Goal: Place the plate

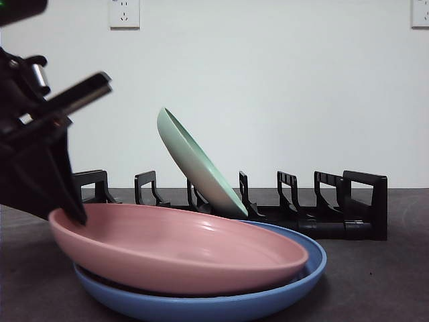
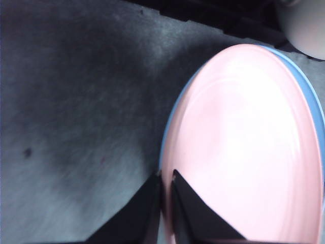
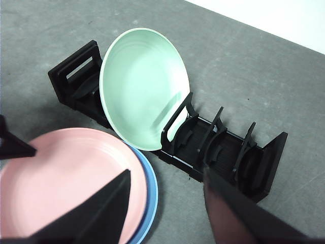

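Note:
A pink plate [image 1: 181, 248] lies on a blue plate [image 1: 201, 305] at the front of the table. My left gripper [image 1: 67, 213] is shut on the pink plate's left rim; the left wrist view shows its jaws [image 2: 166, 178] pinching that rim [image 2: 244, 152]. The gripped side sits a little above the blue plate. A mint green plate [image 1: 201, 168] stands tilted in a black slotted rack [image 1: 335, 215] behind. My right gripper [image 3: 167, 178] is open and empty, high above the rack [image 3: 228, 152] and plates [image 3: 66, 178].
The rack has several free slots to the right of the green plate [image 3: 139, 86] and two to its left. The table is dark grey felt [image 2: 76, 127]. A white wall with outlets [image 1: 124, 13] stands behind.

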Robot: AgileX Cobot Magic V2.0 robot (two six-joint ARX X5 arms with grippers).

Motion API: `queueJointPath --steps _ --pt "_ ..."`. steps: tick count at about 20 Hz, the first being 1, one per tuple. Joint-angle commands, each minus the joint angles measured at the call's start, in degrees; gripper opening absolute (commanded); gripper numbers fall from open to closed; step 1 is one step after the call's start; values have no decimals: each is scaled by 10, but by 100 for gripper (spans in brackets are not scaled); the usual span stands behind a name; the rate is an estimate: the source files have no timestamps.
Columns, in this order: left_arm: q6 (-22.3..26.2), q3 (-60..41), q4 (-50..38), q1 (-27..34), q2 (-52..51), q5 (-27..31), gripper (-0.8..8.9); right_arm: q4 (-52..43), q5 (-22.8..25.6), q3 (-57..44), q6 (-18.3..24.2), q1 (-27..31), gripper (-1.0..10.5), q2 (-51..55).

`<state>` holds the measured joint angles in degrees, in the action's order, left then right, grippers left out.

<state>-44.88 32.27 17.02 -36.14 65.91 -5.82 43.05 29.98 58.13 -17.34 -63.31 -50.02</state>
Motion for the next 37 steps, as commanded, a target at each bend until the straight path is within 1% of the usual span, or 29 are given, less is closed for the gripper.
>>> queueJointPath --steps 1,4,5,6,7,9,10,11,12,13,15,17,19,22,23,24,27,29,31,33,37 --pt "-9 3 -29 -11 21 1 16 -5 1 9 5 -6 228 -3" --pt "-9 3 -26 -14 29 1 41 -6 1 9 5 -6 228 -3" --pt "-9 3 -21 -14 29 1 75 -6 1 9 4 -6 228 -3" --pt "-8 3 -13 -14 29 1 135 -6 1 9 4 -6 228 -3" --pt "-8 3 -7 -14 29 1 165 -6 1 9 4 -6 228 -3" --pt "-4 6 2 -14 29 1 166 -6 1 9 4 -6 228 -3" --pt "-1 9 4 -14 26 1 199 -6 1 9 4 -6 228 -3" --pt "3 14 7 -13 21 1 278 -6 0 9 4 -6 228 -3" --pt "14 22 17 -10 12 3 321 -6 0 9 3 -6 229 -3" --pt "32 34 35 -4 -1 5 318 -6 -5 9 -4 -6 229 -3" --pt "89 68 99 15 -32 23 309 -6 -45 14 -21 4 229 -6" --pt "162 111 180 41 -71 41 309 -6 -91 28 -22 28 229 -14" --pt "227 153 249 68 -116 49 309 -5 -148 54 -21 63 229 -35" --pt "282 200 325 109 -179 49 308 -5 -241 110 -13 117 229 -92" --pt "292 212 349 123 -197 50 308 -3 -278 134 -10 133 229 -121" --pt "301 222 372 136 -213 50 308 2 -303 155 -5 144 229 -148" --pt "306 237 422 165 -250 50 308 21 -367 231 10 171 229 -257" --pt "305 237 442 173 -268 50 309 32 -391 282 13 180 239 -327" --pt "300 237 457 176 -276 50 309 43 -391 335 16 181 260 -397" --pt "284 237 462 178 -278 50 309 47 -391 381 17 181 266 -457" --pt "279 237 461 178 -278 50 309 46 -390 439 18 182 266 -534"
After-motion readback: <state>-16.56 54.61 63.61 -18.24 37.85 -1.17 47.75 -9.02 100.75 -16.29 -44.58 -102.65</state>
